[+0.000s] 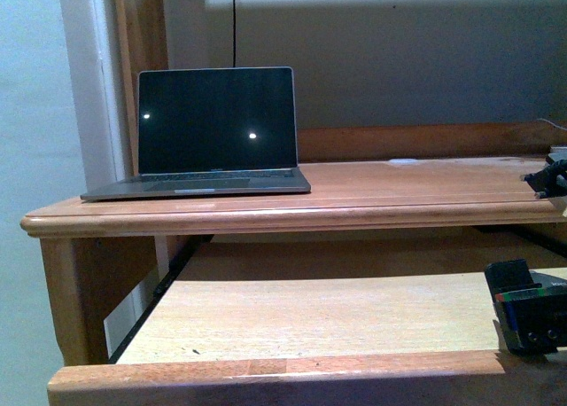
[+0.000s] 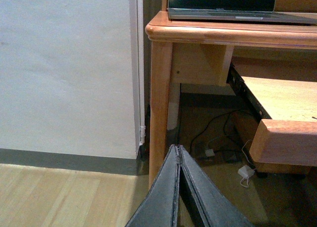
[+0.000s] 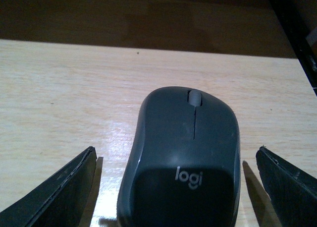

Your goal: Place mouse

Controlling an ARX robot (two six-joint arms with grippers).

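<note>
The mouse [image 3: 183, 157] is dark grey with a grey scroll wheel and a "logi" mark. It lies flat on the pale wood pull-out shelf [image 3: 59, 103]. My right gripper [image 3: 176, 150] is open, its two dark fingers [image 3: 59, 187] standing apart on either side of the mouse with a gap on each side. In the front view the right gripper [image 1: 527, 317] sits at the right end of the shelf [image 1: 310, 317]; I cannot pick out the mouse there. My left gripper [image 2: 177, 147] is shut and empty, low beside the desk leg [image 2: 161, 103].
An open laptop [image 1: 217, 127] with a dark screen stands on the left of the desk top [image 1: 399, 189], above the shelf. A dark metal part [image 1: 549, 175] shows at the desk's right edge. Cables and a white plug [image 2: 245, 171] lie on the floor under the desk.
</note>
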